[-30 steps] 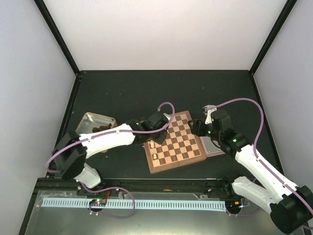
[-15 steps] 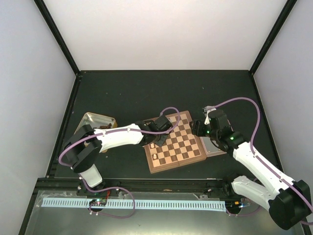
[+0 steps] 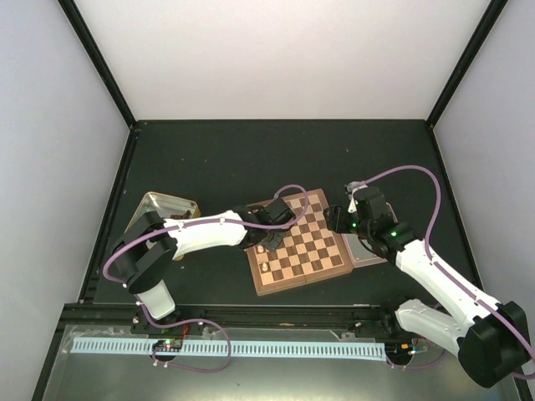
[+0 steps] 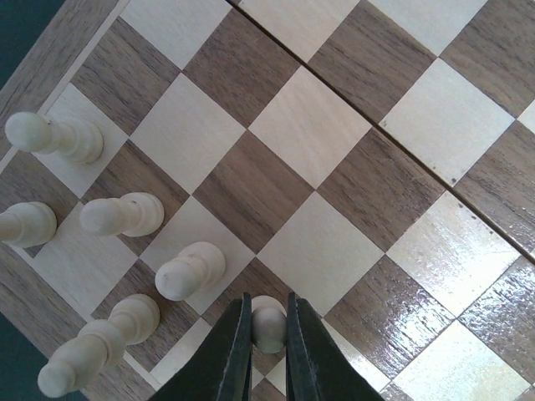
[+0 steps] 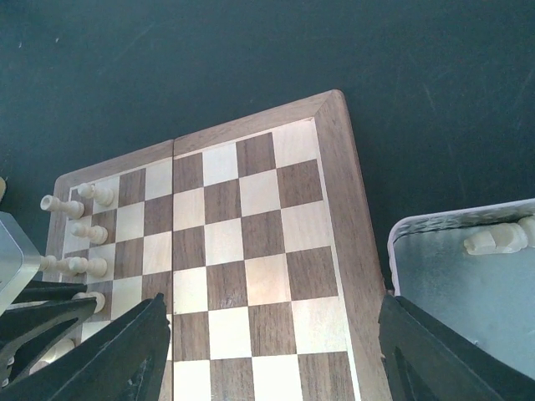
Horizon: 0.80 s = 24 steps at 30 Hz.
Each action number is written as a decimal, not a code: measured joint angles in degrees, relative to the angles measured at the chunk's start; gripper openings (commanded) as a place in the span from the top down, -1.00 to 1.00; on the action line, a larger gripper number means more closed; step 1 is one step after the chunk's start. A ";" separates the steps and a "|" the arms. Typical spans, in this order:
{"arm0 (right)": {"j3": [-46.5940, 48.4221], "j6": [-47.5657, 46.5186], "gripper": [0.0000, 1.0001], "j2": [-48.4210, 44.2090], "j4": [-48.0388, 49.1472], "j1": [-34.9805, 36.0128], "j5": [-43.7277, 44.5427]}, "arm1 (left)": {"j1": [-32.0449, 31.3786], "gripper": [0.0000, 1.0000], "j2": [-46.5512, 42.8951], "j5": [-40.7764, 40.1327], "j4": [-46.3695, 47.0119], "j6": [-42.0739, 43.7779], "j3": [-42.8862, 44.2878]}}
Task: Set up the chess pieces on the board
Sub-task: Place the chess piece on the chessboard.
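Note:
The board (image 3: 311, 251) lies at the table's middle. My left gripper (image 4: 268, 338) is shut on a pale pawn (image 4: 268, 319), held low over the squares at the board's left edge; in the top view this gripper (image 3: 265, 243) is over that edge. Several pale chess pieces (image 4: 125, 215) stand beside it in two rows, also seen in the right wrist view (image 5: 88, 231). My right gripper (image 5: 276, 351) is wide open and empty above the board's right half (image 5: 334, 167); in the top view it (image 3: 335, 220) is at the right rim. Some dark pieces show in the gold tin.
A clear tray (image 5: 435, 284) lies right of the board, touching its rim, with a pale piece (image 5: 497, 240) in it. A gold tin (image 3: 159, 208) sits left of the board, under the left arm. Dark table all round.
The left arm's elbow has folded in and its gripper has come down over the board's left edge with the pawn. The right gripper has hardly moved.

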 measured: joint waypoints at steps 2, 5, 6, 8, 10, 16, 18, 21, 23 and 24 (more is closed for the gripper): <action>0.00 0.02 -0.38 0.02 -0.02 0.00 0.00 | 0.00 0.82 0.11 -0.02 -0.92 0.02 0.46; 0.00 0.20 -0.38 0.26 0.00 0.00 0.00 | 0.00 0.74 0.15 -0.02 -1.55 0.15 0.76; 0.00 0.22 -0.37 0.33 0.00 0.00 0.00 | 0.00 0.69 0.20 -0.02 -1.75 0.20 0.79; 0.00 0.24 -0.38 0.48 0.02 0.00 -0.02 | 0.00 0.64 0.24 0.02 -2.19 0.50 0.81; 0.00 0.24 -0.38 0.55 0.02 0.00 -0.02 | 0.00 0.59 0.24 0.09 -2.38 0.57 0.83; 0.00 0.44 -0.38 0.57 0.02 0.00 -0.02 | 0.00 0.56 0.24 0.31 -3.02 0.76 1.62; 0.00 0.44 -0.38 0.57 0.02 0.00 -0.02 | 0.00 0.56 0.24 0.33 -3.02 0.90 2.19; 0.00 0.48 -0.38 0.57 0.02 0.00 -0.02 | 0.00 0.61 0.22 0.39 -3.02 1.05 2.78; 0.02 0.61 -0.38 0.57 0.00 0.00 -0.02 | 0.00 0.62 0.20 0.46 -3.08 1.07 2.89; 0.00 0.63 -0.37 0.57 0.00 0.00 -0.02 | -0.02 0.62 0.20 0.46 -3.10 1.07 2.89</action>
